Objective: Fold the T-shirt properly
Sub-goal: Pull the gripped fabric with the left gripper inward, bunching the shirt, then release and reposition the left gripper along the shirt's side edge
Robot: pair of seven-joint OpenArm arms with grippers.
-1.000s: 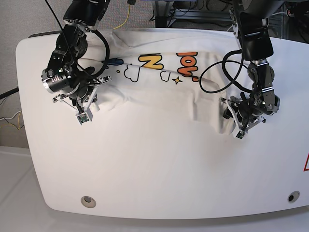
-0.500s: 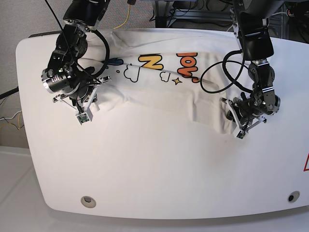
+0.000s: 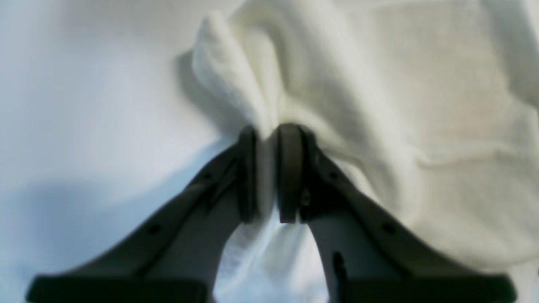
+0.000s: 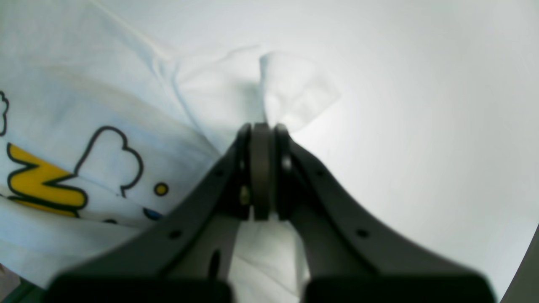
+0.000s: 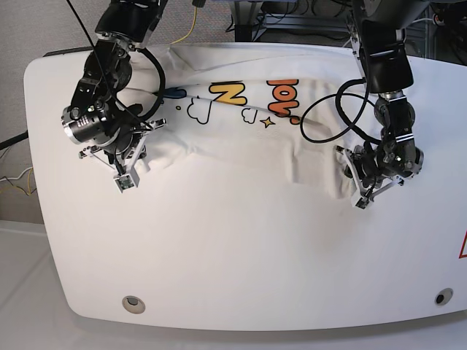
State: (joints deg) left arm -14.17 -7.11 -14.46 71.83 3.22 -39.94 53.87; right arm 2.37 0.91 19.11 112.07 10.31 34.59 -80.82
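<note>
The white T-shirt lies crumpled across the far half of the table, its yellow and orange letters facing up. At the shirt's right edge in the base view, my left gripper is shut on a pinched fold of white cloth, its dark fingers pressed together around it. My right gripper sits at the shirt's left edge and is shut on a thin bit of the fabric. Beside it shows the printed cloud outline and yellow letter.
The white glossy tabletop stretches toward the front, with a round hole at front left and another at front right. Black cables loop off the left arm above the shirt. Wires and a frame stand behind the table.
My left gripper has closed on the shirt's right edge, and the cloth there has bunched up toward it. The right arm has barely shifted.
</note>
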